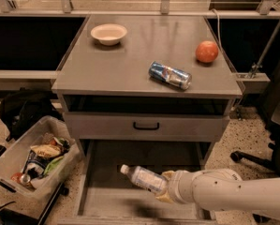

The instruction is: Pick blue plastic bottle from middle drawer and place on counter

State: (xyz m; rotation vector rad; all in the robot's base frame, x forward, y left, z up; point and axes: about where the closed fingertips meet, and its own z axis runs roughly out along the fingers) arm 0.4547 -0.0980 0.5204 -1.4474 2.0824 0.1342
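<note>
The blue plastic bottle [144, 177] is clear with a pale label and a white cap pointing left. It is lifted off the floor of the open middle drawer [99, 196] and casts a shadow below it. My gripper [164, 187] reaches in from the right on a white arm and is shut on the bottle's base end. The counter [125, 64] is the grey cabinet top above.
On the counter lie a shiny blue can [170, 75], a white bowl [108, 33] and an orange fruit [207, 51]. A closed drawer front with a black handle [145, 125] sits above the open drawer. A bin of litter [34, 163] stands at the left, a chair base [252, 158] at the right.
</note>
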